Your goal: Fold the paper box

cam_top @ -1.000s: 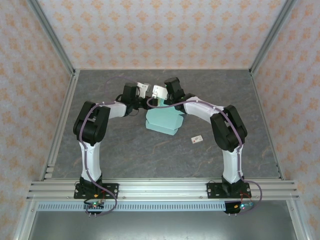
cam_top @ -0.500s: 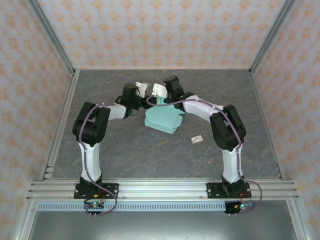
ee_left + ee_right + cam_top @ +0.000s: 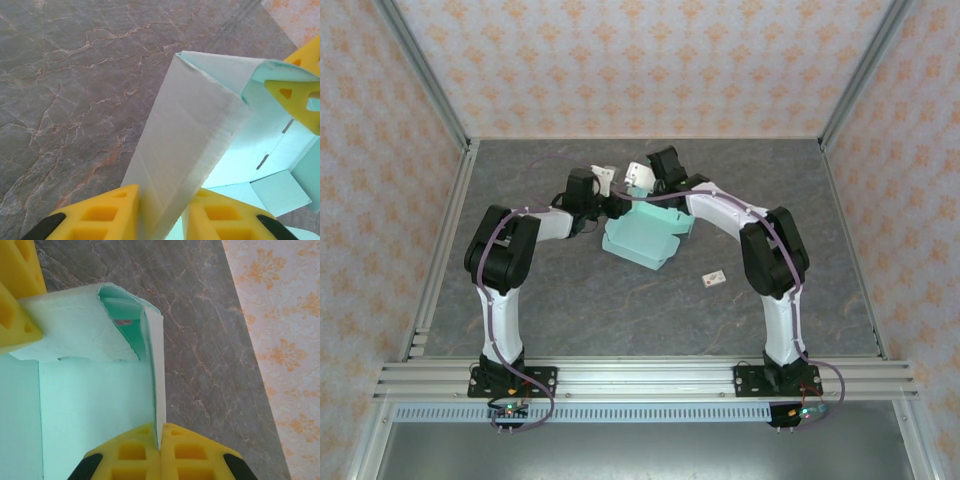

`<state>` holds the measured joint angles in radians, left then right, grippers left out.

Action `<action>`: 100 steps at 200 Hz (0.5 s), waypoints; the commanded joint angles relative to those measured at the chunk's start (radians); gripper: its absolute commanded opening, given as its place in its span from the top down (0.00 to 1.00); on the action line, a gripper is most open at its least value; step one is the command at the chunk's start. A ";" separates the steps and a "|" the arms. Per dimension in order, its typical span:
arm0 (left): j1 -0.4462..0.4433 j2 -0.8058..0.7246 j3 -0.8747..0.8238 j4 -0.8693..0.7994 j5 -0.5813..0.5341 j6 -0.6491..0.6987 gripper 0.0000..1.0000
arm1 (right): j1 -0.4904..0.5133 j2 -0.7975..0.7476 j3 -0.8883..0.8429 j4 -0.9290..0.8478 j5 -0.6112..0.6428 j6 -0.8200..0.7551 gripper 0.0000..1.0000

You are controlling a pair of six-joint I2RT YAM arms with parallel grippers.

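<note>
Matt thin-card paper box; smooth, perhaps laminate, stone-patterned table

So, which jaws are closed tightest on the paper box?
The right jaws: their pads nearly meet on a thin paper box wall. The left jaws stand wider around a folded panel.

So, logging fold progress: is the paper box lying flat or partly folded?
Partly folded: the paper box has one wall raised, pinched in the left gripper, and another flap clamped by the right gripper.
</note>
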<state>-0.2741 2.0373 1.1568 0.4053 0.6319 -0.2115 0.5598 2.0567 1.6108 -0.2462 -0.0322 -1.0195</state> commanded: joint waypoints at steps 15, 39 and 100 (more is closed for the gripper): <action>-0.014 -0.027 0.021 -0.069 -0.107 0.017 0.71 | 0.009 0.010 0.055 -0.117 -0.149 0.053 0.97; -0.030 -0.029 0.029 -0.093 -0.170 0.026 0.68 | 0.006 0.015 0.079 -0.149 -0.170 0.054 0.97; -0.087 -0.057 0.013 -0.100 -0.260 0.083 0.76 | 0.006 0.004 0.056 -0.122 -0.154 0.045 0.93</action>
<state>-0.3450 2.0201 1.1618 0.3088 0.4351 -0.1638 0.5541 2.0644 1.6646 -0.3679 -0.1135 -0.9943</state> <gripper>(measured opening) 0.270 0.069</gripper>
